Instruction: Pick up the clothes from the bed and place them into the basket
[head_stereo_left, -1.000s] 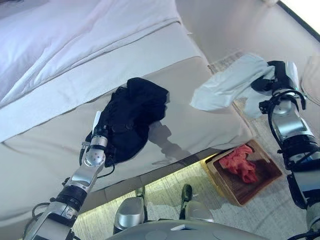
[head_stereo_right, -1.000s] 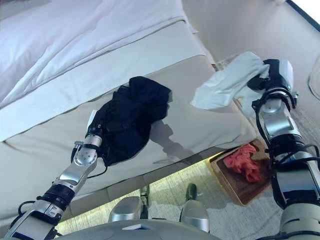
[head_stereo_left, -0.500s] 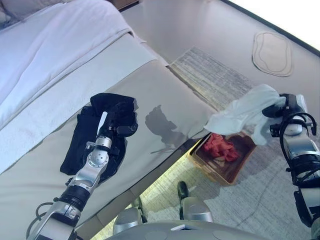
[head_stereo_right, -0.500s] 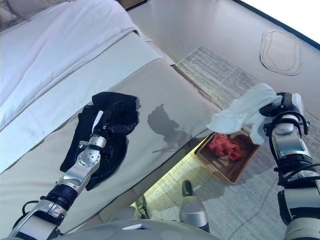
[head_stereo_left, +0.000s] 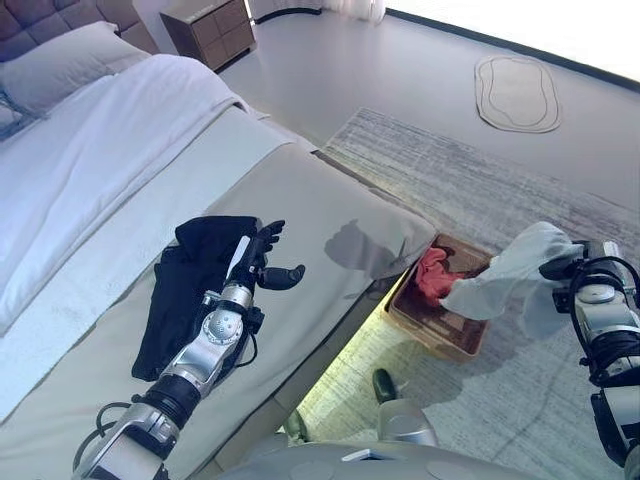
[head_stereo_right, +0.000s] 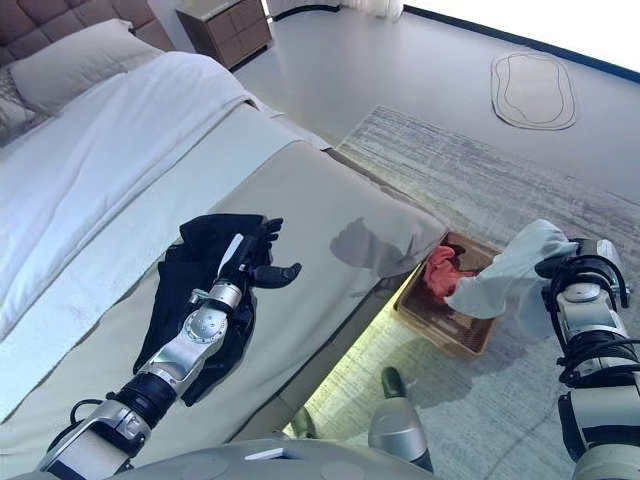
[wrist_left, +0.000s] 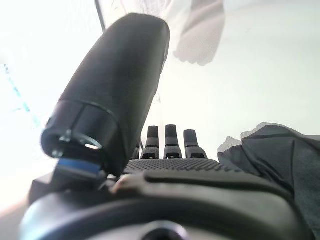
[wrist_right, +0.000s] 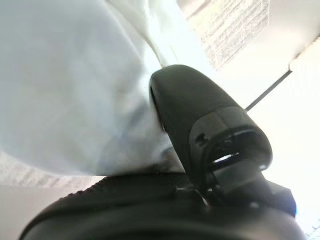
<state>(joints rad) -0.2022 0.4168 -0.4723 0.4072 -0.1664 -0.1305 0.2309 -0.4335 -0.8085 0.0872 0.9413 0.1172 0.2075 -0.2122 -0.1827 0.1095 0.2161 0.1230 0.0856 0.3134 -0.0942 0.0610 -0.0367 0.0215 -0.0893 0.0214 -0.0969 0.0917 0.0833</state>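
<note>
My right hand (head_stereo_left: 562, 268) is shut on a white garment (head_stereo_left: 505, 279) and holds it over the right side of the brown basket (head_stereo_left: 432, 330) on the floor by the bed's corner; the cloth's lower end hangs over the basket. A red garment (head_stereo_left: 432, 273) lies in the basket. A black garment (head_stereo_left: 185, 290) lies on the beige bed cover (head_stereo_left: 330, 210). My left hand (head_stereo_left: 262, 260) hovers over the black garment's right edge with fingers straight, open and empty. The white cloth also shows in the right wrist view (wrist_right: 75, 85), pressed by the thumb (wrist_right: 200, 115).
A white duvet (head_stereo_left: 90, 170) and pillows cover the bed's far side. A striped grey rug (head_stereo_left: 470, 180) lies under the basket, a small oval mat (head_stereo_left: 517, 92) further off, and a wooden nightstand (head_stereo_left: 208, 30) stands at the bed's head.
The camera has swung right. My right hand has carried the white garment down from above the bed's corner to over the basket. My left hand has moved at the same height and stayed open.
</note>
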